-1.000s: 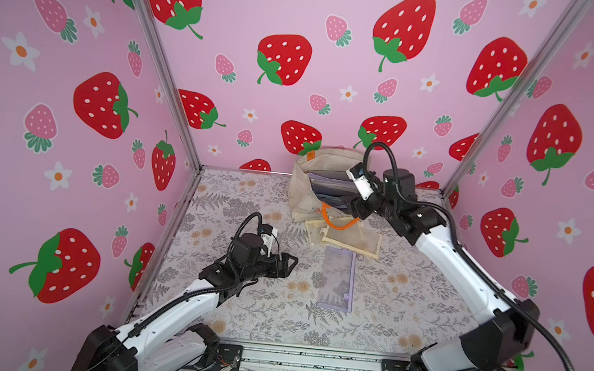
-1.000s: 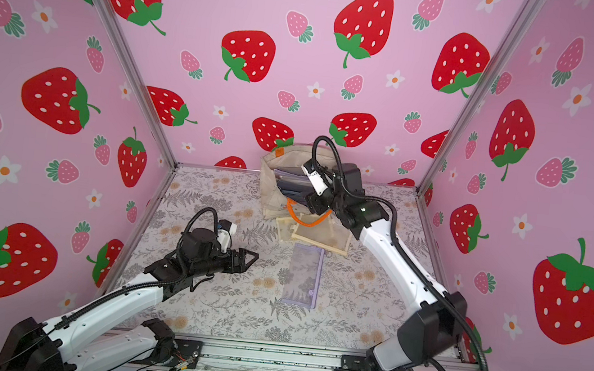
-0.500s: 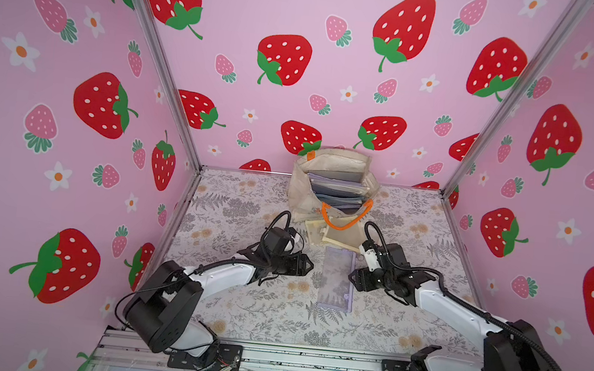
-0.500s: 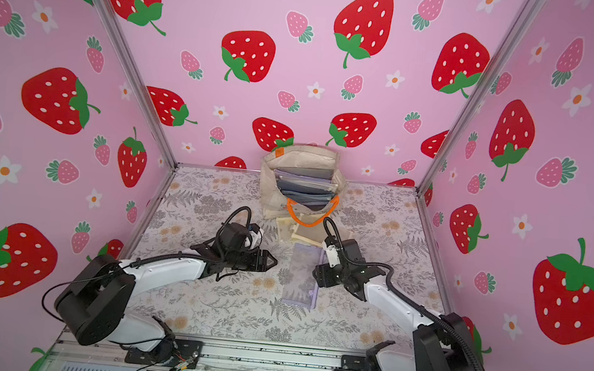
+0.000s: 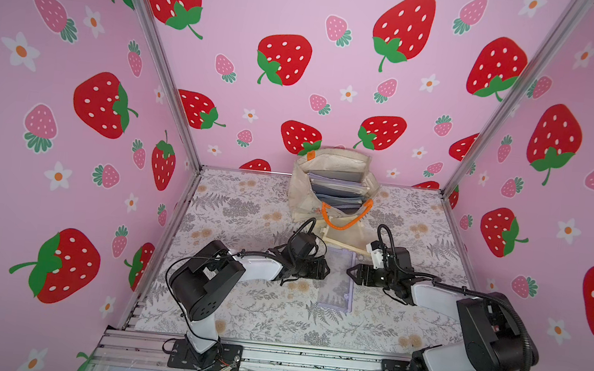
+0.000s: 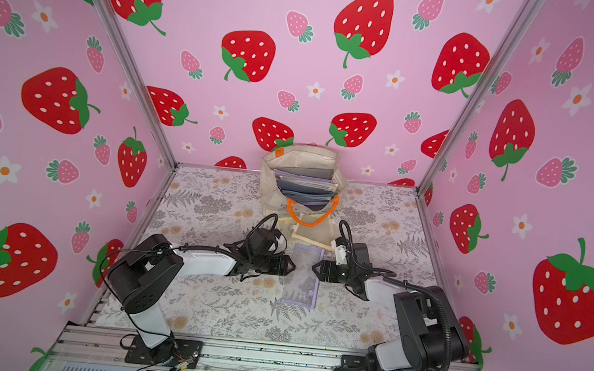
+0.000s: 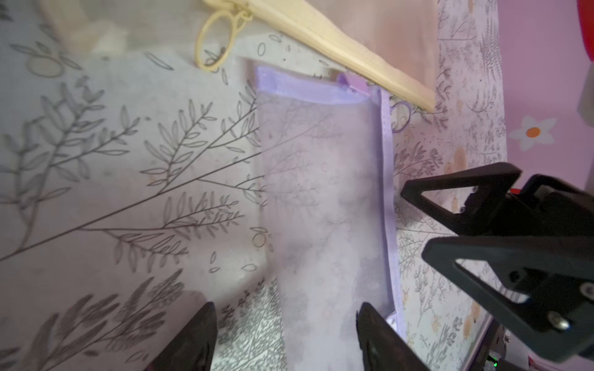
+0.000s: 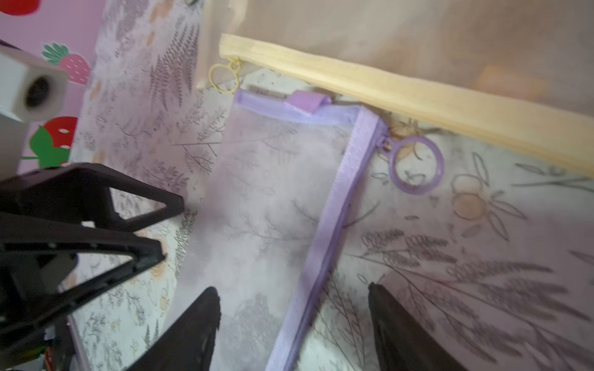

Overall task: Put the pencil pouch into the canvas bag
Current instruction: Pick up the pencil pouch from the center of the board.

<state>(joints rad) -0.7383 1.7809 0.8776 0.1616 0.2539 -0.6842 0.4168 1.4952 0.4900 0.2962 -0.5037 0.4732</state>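
Sheer lilac pencil pouch point(image 5: 336, 292) is lying flat between left gripper point(image 5: 326, 270) and right gripper point(image 5: 350, 273), both gaping.
Its long axis is pointing toward the canvas bag point(image 5: 299, 198).

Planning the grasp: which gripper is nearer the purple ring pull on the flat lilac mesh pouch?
Right. The right gripper faces the zipper edge near the purple ring pull; the left gripper sits at the flat lilac mesh pouch's opposite edge.
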